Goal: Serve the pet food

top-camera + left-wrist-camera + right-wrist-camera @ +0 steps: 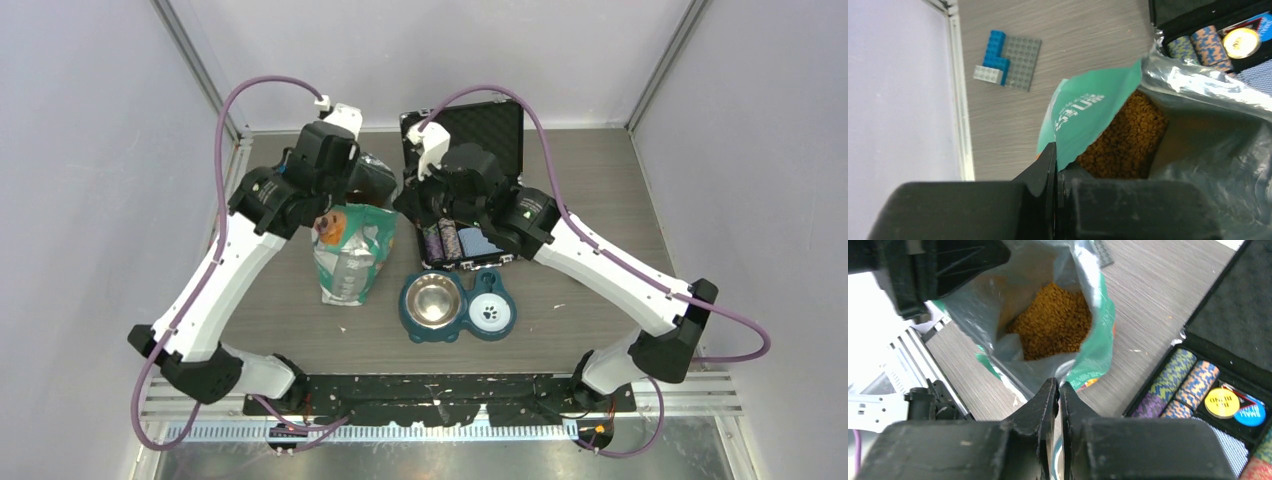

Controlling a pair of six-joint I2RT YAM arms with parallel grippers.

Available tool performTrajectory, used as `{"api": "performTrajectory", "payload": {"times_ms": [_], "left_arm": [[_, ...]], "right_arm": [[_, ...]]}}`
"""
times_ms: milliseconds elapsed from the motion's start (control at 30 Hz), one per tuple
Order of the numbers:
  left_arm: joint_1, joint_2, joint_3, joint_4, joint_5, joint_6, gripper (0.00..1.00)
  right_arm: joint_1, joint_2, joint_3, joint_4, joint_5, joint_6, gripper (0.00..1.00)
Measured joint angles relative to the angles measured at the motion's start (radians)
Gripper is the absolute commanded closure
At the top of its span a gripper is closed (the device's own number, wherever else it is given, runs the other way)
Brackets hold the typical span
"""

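Note:
The pet food is an orange-brown kibble heap inside the open teal-and-silver bag; it also shows in the left wrist view. My left gripper is shut on the bag's teal rim. My right gripper is just opening at the opposite silver rim. Only the left holds the mouth spread open, the bag standing on the table left of the double pet bowl, whose steel dish looks empty.
An open black case of striped poker chips stands behind the bowl. A grey baseplate with blue bricks lies at the far left by the metal edge rail.

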Motion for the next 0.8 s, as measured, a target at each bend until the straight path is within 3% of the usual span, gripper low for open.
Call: {"api": "performTrajectory", "payload": {"times_ms": [33, 133, 333, 500, 800], "left_arm": [[0.000, -0.022, -0.050, 0.034, 0.012, -0.006, 1.00], [0.004, -0.108, -0.156, 0.120, 0.060, -0.025, 1.00], [0.000, -0.218, -0.194, 0.117, 0.120, -0.037, 1.00], [-0.004, -0.191, -0.170, 0.092, 0.140, -0.039, 1.00], [-0.029, -0.092, -0.079, 0.061, 0.171, -0.053, 1.00]], "right_arm": [[-0.006, -0.007, -0.022, -0.002, 0.005, 0.007, 0.73], [-0.021, -0.034, -0.047, -0.011, 0.018, 0.025, 0.45], [-0.039, -0.069, -0.018, -0.027, 0.058, 0.030, 0.20], [-0.044, -0.053, 0.054, -0.042, 0.064, 0.025, 0.11], [-0.045, 0.040, 0.100, -0.057, -0.024, 0.065, 0.09]]}}
